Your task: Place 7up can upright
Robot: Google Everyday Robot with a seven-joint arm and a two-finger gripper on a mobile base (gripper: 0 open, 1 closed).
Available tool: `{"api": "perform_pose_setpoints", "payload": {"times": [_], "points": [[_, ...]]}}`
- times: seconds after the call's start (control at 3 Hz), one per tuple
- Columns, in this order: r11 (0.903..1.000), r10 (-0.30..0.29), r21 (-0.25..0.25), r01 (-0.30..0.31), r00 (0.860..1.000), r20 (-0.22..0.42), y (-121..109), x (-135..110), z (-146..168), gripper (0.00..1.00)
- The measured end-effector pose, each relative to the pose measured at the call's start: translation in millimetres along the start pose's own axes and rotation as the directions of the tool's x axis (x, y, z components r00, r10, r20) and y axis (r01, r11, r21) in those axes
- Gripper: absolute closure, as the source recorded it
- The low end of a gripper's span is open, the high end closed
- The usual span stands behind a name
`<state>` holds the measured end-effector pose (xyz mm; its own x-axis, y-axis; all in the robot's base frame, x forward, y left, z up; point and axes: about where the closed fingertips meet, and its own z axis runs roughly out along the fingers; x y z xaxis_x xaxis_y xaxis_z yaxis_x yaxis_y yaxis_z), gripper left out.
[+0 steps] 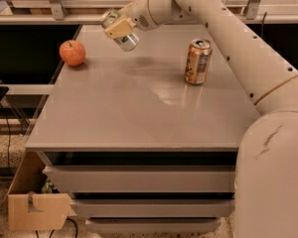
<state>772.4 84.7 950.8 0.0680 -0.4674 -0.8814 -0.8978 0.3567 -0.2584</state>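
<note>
My gripper [118, 29] is at the far left part of the grey table [139, 108], held in the air above its surface. It is shut on the 7up can [123, 33], a pale silver can with green markings. The can is tilted, its lower end pointing down and to the right, clear of the tabletop. The tan fingers [117, 28] cover its middle. The white arm reaches in from the right side of the view.
An orange-gold can [197, 61] stands upright at the table's right. A red apple [72, 52] lies near the left edge. A cardboard box [37, 209] sits on the floor at lower left. Shelving rails run behind the table.
</note>
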Motion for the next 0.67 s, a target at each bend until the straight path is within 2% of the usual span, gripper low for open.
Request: {"api": "perform_pose_setpoints", "payload": {"times": [0.67], "points": [[0.992,0.1,0.073,-0.103,0.994,0.042,-8.4,13.7,-1.8,1.0]]}}
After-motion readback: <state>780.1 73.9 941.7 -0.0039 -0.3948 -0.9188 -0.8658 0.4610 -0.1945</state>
